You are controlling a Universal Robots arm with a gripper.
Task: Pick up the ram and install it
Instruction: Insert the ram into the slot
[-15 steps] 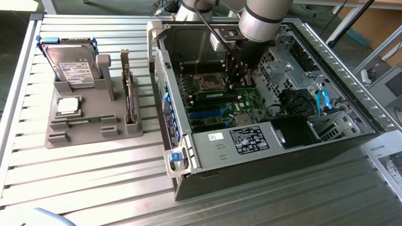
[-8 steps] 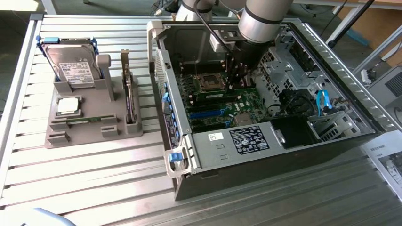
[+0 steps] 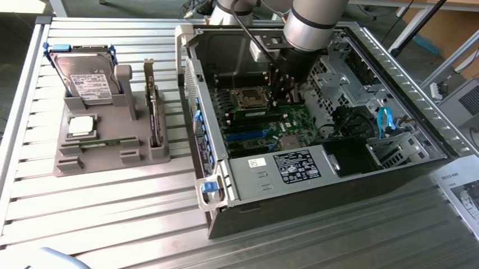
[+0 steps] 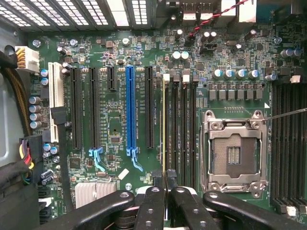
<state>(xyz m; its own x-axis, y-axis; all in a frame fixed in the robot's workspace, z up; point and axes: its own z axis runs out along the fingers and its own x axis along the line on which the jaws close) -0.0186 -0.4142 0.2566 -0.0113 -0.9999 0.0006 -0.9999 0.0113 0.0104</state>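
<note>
Ribbed aluminium table (image 3: 112, 213) carries two containers: a grey parts holder (image 3: 67, 165) on the exterior view's left and an open computer case (image 3: 299, 207) beside it.

Holder contents:
- A silver hard drive (image 3: 86, 78) with blue rails stands tilted in the rear cradle.
- A square processor chip (image 3: 81, 126) lies flat in the middle pocket.
- A tall expansion card (image 3: 155, 120) stands upright on edge in the slot nearest the case.
- A thin green strip (image 3: 101, 143) lies in the low front groove.

Case contents:
- The motherboard (image 4: 115, 115) lies flat on the floor of the case.
- A labelled metal box (image 3: 295, 165) sits along the near wall.
- Blue cables (image 3: 385, 120) run on the exterior view's right.
- The processor socket (image 4: 233, 153) is open with its metal frame in place.
- A blue expansion slot (image 4: 130, 110) runs between black slots.

The arm reaches down into the case. The gripper (image 4: 165, 184) is clenched on the ram (image 4: 164, 120), and its black fingers (image 4: 154, 191) press both faces of the stick. Seen edge-on in the wrist view, the ram lines up with the memory slot farthest from the processor socket in the bank between that socket and the expansion slots. In the exterior view the ram (image 3: 258, 114) appears as a green strip just beside the socket. Whether it is fully seated cannot be told.
</note>
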